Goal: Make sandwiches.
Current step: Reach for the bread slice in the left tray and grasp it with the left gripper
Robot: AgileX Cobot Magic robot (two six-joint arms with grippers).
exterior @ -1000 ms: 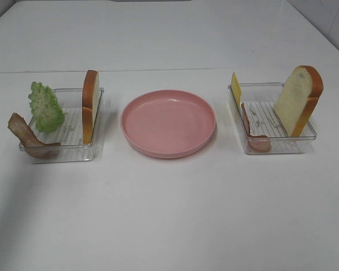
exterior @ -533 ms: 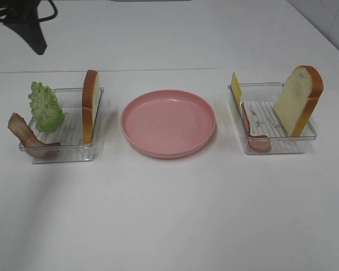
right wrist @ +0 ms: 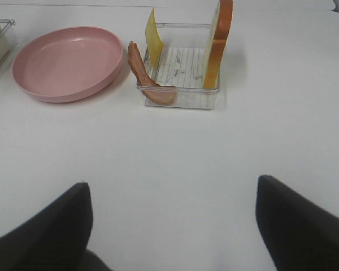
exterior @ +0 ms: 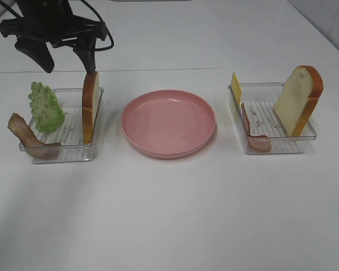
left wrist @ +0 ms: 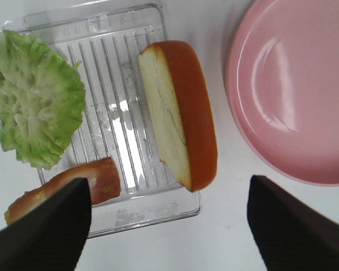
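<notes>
Nearest, the right gripper [right wrist: 172,186] is held back from the trays, its fingers spread wide with nothing between them. Further on, no sandwich is yet stacked. Nothing is laid on the pink plate [exterior: 169,121], and the parts are kept in two clear trays either side of it.

In the left tray [exterior: 62,153] a bacon strip [exterior: 25,135] is draped over the near corner and lettuce [exterior: 45,107] is propped behind it. A bread slice [exterior: 90,107] is stood on edge against the plate-side wall. In the right tray [exterior: 277,148] a ham strip [exterior: 254,138], a cheese square [exterior: 235,87] and a leaning second bread slice [exterior: 298,99] are seen. Farthest, the left gripper [exterior: 69,63] is hung above the left tray, fingers wide apart and empty.

The step in hand is judged to be the pickup of the left slice as the base. It is best done by a straight descent with the slice centred, so that the pads are closed on its two flat faces. The wall and the lettuce should be kept clear.

The slice's long axis is judged to run near to far along that wall. Its thin edge is turned up, the white crumb faces toward the lettuce and the plate, and the orange-brown crust between them.
</notes>
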